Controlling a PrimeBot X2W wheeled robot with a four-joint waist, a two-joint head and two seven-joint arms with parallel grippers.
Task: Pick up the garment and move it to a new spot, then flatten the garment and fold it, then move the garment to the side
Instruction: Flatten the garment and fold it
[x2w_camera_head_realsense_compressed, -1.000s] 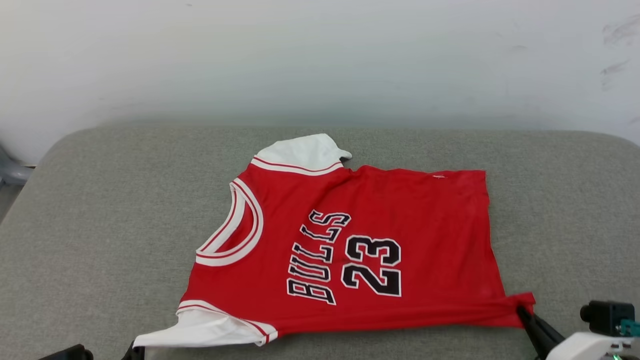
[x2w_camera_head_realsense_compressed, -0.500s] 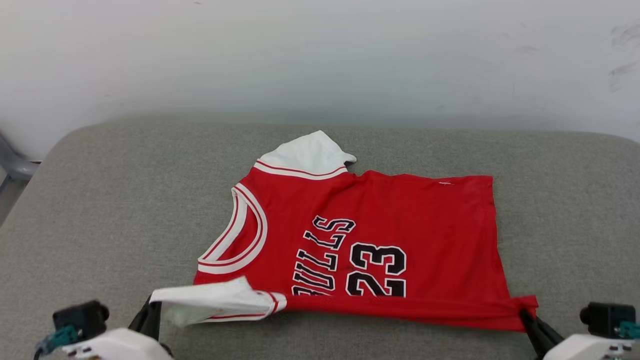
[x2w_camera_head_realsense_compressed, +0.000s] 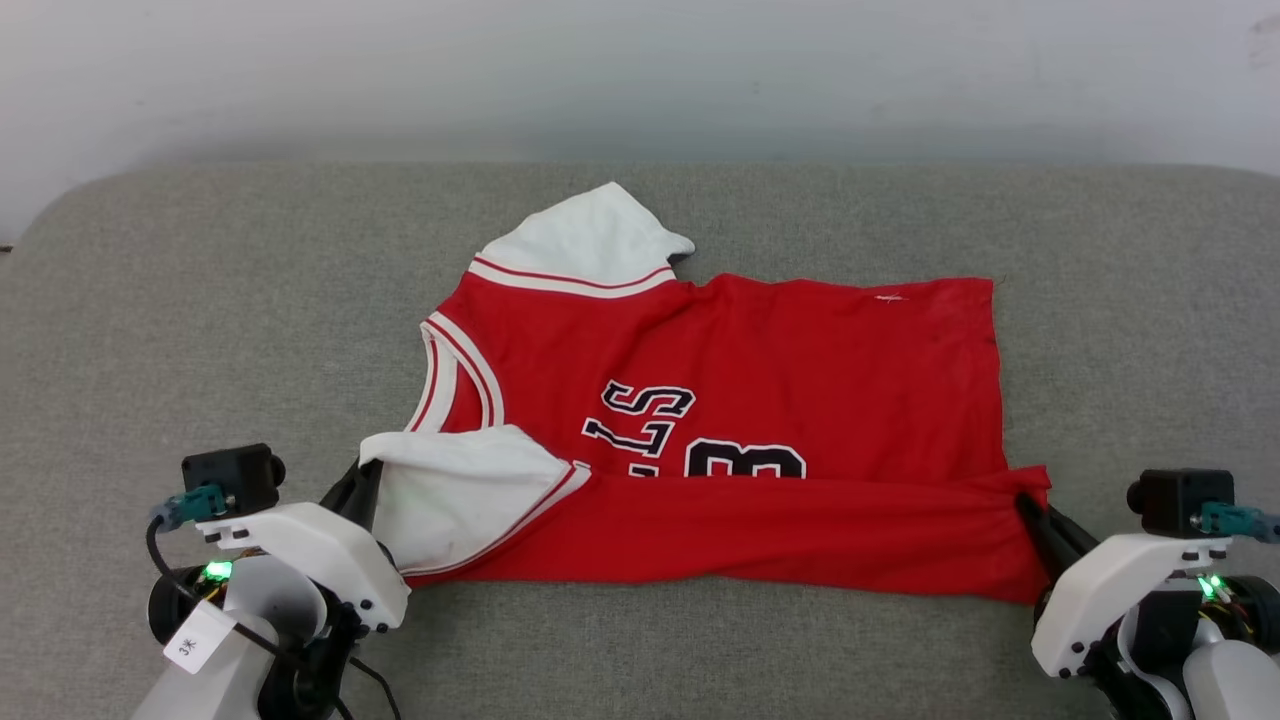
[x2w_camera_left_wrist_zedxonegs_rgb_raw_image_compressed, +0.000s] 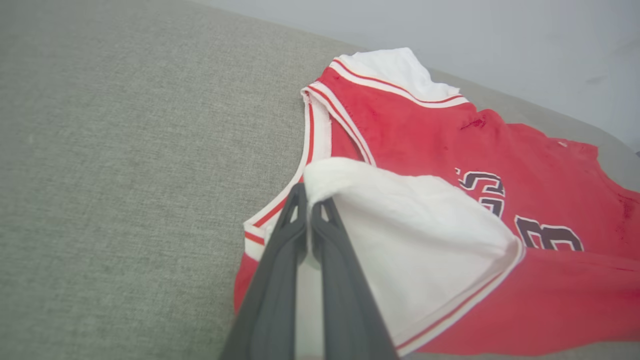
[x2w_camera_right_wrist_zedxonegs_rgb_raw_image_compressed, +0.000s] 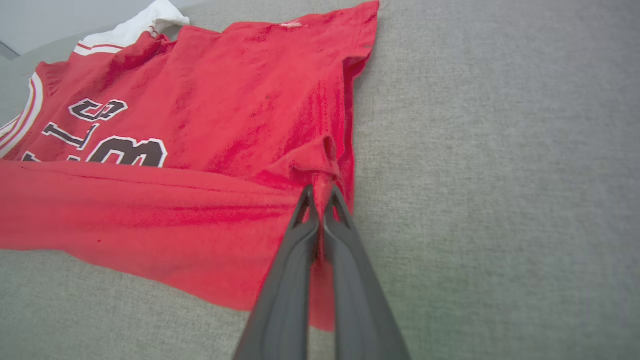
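Big grey woven cushion (x2w_camera_head_realsense_compressed: 200, 300) underneath, and the garment (x2w_camera_head_realsense_compressed: 780, 340) lies in the middle of it. Its long axis runs side to side, collar toward the robot's left and hem toward its right. It's thin, soft red fabric, and the black print (x2w_camera_head_realsense_compressed: 650, 410) is half covered by the near edge, which is lifted and doubled over. The flat part lies beyond the fingers, away from the robot, so I'd guess the fold carries forward. The left gripper (x2w_camera_left_wrist_zedxonegs_rgb_raw_image_compressed: 310, 200) is pressed together on the white sleeve (x2w_camera_left_wrist_zedxonegs_rgb_raw_image_compressed: 400, 225). The right gripper (x2w_camera_right_wrist_zedxonegs_rgb_raw_image_compressed: 320, 192) pinches the near hem corner (x2w_camera_right_wrist_zedxonegs_rgb_raw_image_compressed: 320, 172) — each arm has its own end.
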